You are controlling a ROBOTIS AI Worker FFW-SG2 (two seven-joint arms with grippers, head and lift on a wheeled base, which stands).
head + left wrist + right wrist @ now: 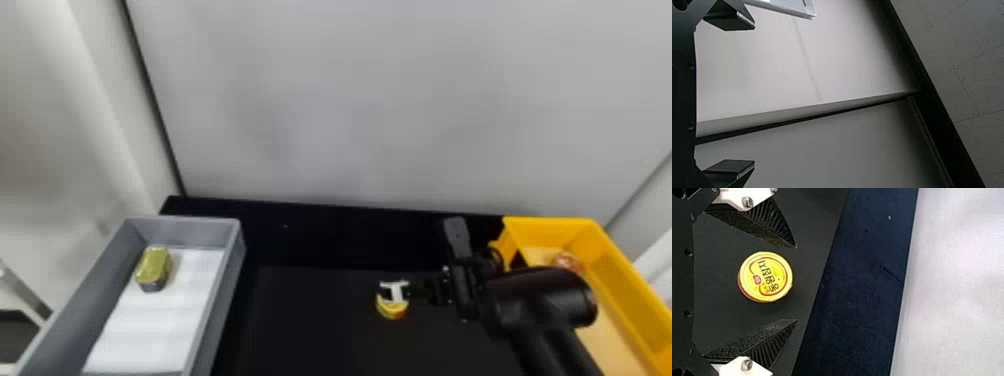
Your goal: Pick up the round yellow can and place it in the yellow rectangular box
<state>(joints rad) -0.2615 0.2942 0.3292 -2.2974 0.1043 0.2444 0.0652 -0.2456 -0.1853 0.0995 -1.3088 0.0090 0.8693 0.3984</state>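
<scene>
Nearest head cam: R arm (542, 302), partly masking yellow rect. box (630, 297); box wall must be cleared w/ the can. Round yellow can (391, 311) on black tabletop (305, 320). Grey tray (226, 295) w/ gold-lidded tin (154, 265), well off L.

L wrist: L gripper (754, 94) spread, empty.

R wrist: R gripper (796, 284) spread, can betw. fingers, untouched. Prob. stiff, fairly light, smooth; pinch side walls, not lid.

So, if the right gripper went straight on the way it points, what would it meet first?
Probably the black tabletop: the open fingers flank the yellow can, though height is hard to judge.
</scene>
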